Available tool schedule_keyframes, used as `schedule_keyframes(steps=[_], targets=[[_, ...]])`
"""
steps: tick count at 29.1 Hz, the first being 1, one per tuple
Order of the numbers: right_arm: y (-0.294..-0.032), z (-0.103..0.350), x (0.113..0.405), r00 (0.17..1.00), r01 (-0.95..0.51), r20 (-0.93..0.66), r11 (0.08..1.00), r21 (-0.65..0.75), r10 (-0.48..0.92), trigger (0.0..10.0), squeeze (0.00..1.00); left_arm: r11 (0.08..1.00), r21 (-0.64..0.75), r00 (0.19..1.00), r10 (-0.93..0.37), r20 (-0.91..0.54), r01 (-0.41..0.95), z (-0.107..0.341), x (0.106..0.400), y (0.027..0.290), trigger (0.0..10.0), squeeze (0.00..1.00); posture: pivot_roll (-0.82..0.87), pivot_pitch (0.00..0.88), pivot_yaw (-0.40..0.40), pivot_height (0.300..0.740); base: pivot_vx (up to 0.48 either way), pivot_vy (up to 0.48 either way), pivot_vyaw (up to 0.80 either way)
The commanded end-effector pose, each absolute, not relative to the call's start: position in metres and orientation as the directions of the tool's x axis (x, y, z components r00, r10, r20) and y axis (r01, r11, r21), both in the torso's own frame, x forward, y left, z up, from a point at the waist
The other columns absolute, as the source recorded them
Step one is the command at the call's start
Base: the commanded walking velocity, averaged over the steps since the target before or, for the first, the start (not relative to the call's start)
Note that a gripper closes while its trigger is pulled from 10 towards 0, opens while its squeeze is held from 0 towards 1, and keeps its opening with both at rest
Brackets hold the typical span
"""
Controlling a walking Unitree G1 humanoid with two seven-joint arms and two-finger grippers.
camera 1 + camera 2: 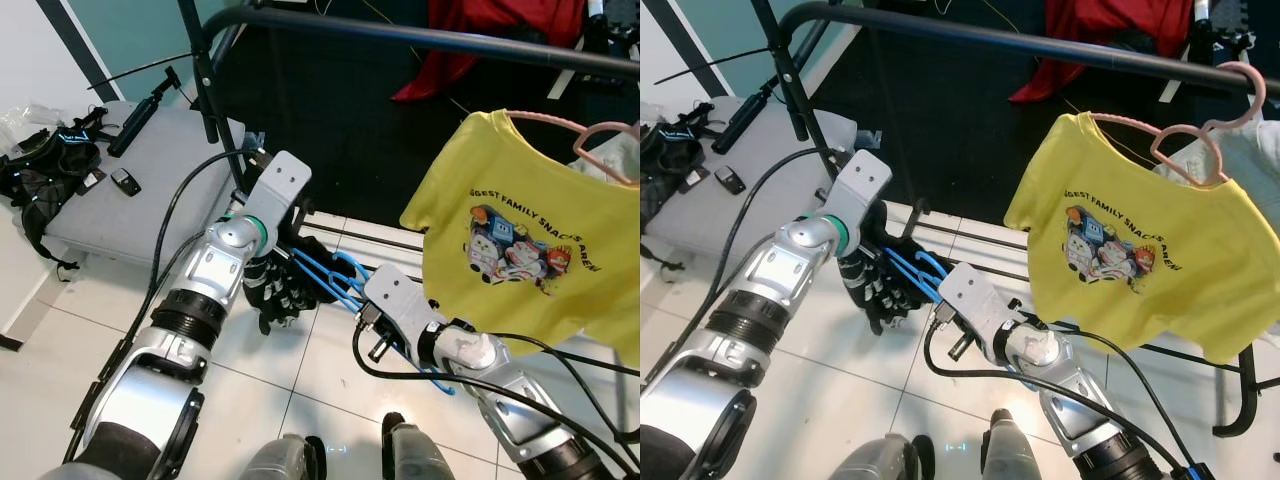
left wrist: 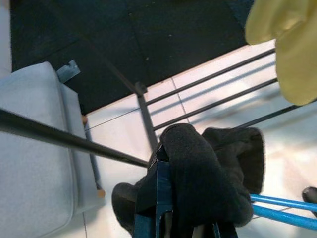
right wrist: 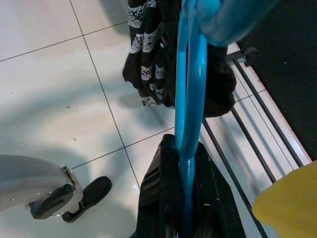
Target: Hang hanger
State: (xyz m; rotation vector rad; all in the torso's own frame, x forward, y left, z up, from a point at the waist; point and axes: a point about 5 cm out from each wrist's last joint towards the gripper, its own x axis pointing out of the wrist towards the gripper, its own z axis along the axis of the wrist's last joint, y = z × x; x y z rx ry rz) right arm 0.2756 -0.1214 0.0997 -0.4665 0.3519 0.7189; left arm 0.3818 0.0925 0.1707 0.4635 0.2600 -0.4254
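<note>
The blue hanger sits low between my two arms, above the tiled floor and well below the black rail where it belongs. A black garment with a white pattern hangs from my left pincer, slack and bunched.

My right pincer is clamped on the hanger's blue wire, which runs straight out between the two black fingers in the right wrist view. My left pincer is closed on the dark cloth, with the blue bars passing just beside it.

I judge the hanger light and fairly stiff, though thin enough to flex and twist in a hard grip. Its smooth coating looks slippery, so it may turn in my fingers. The garment is soft, would add little weight, and could slide off a tilted arm. The best hold seems to be near the neck under the hook, leaving the hook free for the rail.

On the right, a yellow T-shirt hangs from a pink hanger on the rail. A grey cushion lies on the far left, carrying a black bag.
</note>
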Motion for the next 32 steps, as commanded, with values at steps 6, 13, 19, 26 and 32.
schedule_keyframes(steps=[6,13,19,26,32], targets=[[-0.114,0.098,0.282,0.712,-0.692,-0.445,0.652,-0.310,0.543,10.0,0.00,0.767,0.353,0.835,-0.421,-0.355,0.536,0.171,0.371,0.079,10.0,0.00,-0.13,0.122,0.161,0.740,0.000,0.000,0.00],[-0.118,0.108,0.296,0.774,-0.628,-0.379,0.690,-0.359,0.507,10.0,0.00,0.711,0.363,0.797,-0.510,-0.323,0.602,0.198,0.364,0.076,10.0,0.00,-0.12,0.120,0.166,0.740,0.000,0.000,0.00],[-0.113,0.111,0.302,0.789,-0.613,-0.339,0.686,-0.392,0.512,10.0,0.00,0.700,0.357,0.785,-0.558,-0.269,0.619,0.223,0.361,0.068,10.0,0.00,-0.12,0.119,0.166,0.740,0.000,0.000,0.00],[-0.100,0.130,0.310,0.810,-0.577,-0.209,0.678,-0.456,0.548,10.0,0.00,0.677,0.380,0.777,-0.542,-0.321,0.630,0.204,0.354,0.059,10.0,0.00,-0.13,0.119,0.168,0.740,0.000,0.000,0.00],[-0.105,0.120,0.318,0.852,-0.512,-0.213,0.676,-0.530,0.478,10.0,0.00,0.706,0.312,0.772,-0.585,-0.249,0.636,0.228,0.352,0.049,10.0,0.00,-0.12,0.118,0.161,0.740,0.000,0.000,0.00]])
